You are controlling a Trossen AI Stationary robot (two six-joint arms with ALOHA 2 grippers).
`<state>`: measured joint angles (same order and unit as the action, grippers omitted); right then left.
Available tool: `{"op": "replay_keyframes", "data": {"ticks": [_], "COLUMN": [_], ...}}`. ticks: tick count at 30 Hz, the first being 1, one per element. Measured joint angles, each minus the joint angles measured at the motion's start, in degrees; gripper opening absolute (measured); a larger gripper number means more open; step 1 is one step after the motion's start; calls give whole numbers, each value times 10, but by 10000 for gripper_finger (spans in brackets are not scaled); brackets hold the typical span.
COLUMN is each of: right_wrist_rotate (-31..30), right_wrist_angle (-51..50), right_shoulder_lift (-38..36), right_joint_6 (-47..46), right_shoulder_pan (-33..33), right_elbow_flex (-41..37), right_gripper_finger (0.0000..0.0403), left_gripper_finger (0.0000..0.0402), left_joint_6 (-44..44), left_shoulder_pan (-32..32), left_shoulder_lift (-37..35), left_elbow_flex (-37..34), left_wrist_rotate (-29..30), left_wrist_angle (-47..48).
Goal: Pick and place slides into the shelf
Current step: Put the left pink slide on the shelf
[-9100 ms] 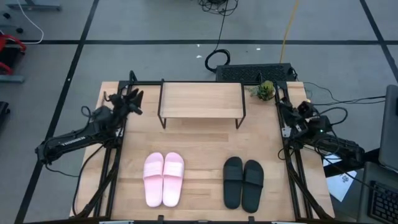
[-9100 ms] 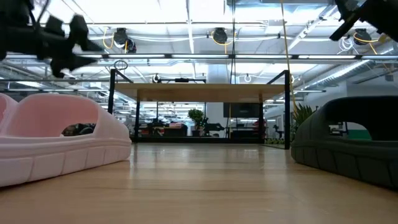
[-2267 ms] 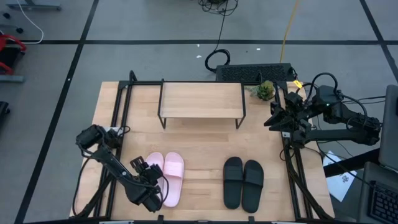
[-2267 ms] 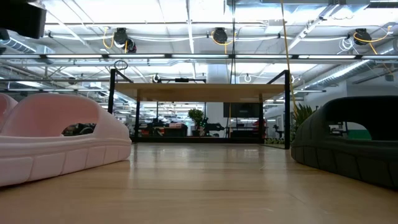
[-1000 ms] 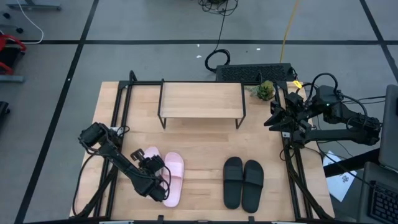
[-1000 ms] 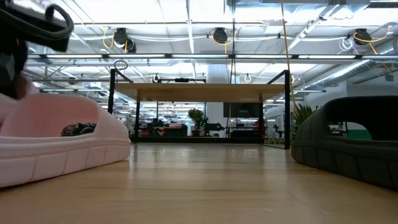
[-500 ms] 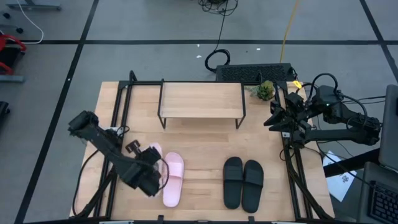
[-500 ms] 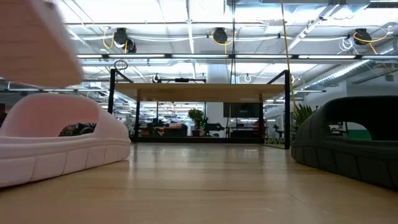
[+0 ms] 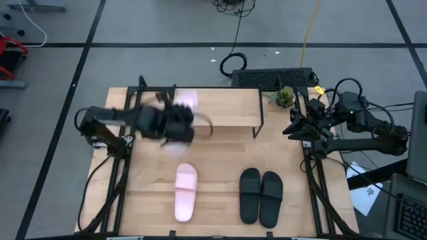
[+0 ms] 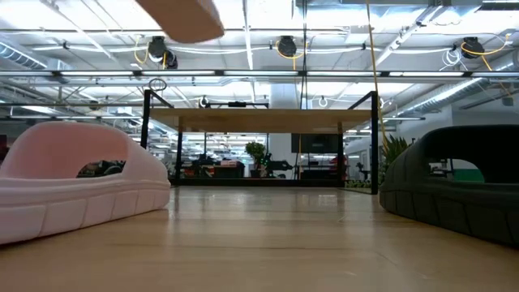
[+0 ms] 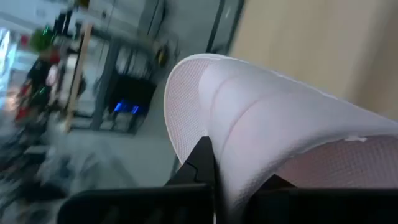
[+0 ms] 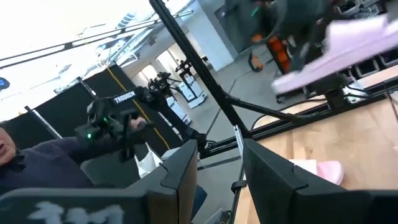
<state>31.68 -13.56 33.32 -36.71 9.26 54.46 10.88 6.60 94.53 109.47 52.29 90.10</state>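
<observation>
Wooden worktop (image 9: 220, 150): left gripper (image 9: 179, 123) is clamping a pink slide (image 9: 187, 101), apparently swinging over the shelf (image 9: 220, 107); it is risking slipping out, or clipping the shelf edge.

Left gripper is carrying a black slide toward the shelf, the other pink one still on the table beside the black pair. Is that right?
Not quite: the slide in the left gripper is pink, not black. The high view shows it lifted over the shelf's left end, and the left wrist view shows the fingers shut on it. The other pink slide and the black pair do lie on the table.
</observation>
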Motion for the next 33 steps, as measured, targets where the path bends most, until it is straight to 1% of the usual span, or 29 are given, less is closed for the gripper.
{"op": "replay_keyframes", "data": {"ticks": [3,4,6,7,10,12,13,15,19,20,23,27,33], "right_wrist_rotate": [-6,-12,-34,-43,-60,-66,-67,-77,-79,-80,-88,-94,-94], "right_wrist_angle": [0,0,0,0,0,0,0,0,0,0,0,0,0], "right_shoulder_lift": [0,0,0,0,0,0,0,0,0,0,0,0,0], "right_joint_6": [8,13,17,19,30,30,30,30,30,30,30,30,30], "right_shoulder_pan": [0,0,0,0,0,0,0,0,0,0,0,0,0], "right_elbow_flex": [0,0,0,0,0,0,0,0,0,0,0,0,0], "right_gripper_finger": [121,121,121,121,121,121,121,121,121,121,121,121,121], "left_gripper_finger": [0,0,0,0,0,0,0,0,0,0,0,0,0], "left_joint_6": [-72,-94,-142,-163,-215,-238,-248,-267,-263,-257,-255,-246,-254], "left_shoulder_pan": [-81,-104,-142,-157,-188,-205,-213,-226,-245,-247,-246,-251,-255], "left_shoulder_lift": [1,1,0,1,14,23,29,43,71,74,85,84,84], "left_elbow_flex": [11,11,5,0,-16,-29,-38,-57,-91,-98,-112,-132,-152], "left_wrist_rotate": [-2,-13,-60,-71,-76,-99,-109,-111,-133,-131,-96,-108,-82], "left_wrist_angle": [-23,-45,-103,-128,-192,-222,-233,-239,-243,-244,-251,-284,-283]}}
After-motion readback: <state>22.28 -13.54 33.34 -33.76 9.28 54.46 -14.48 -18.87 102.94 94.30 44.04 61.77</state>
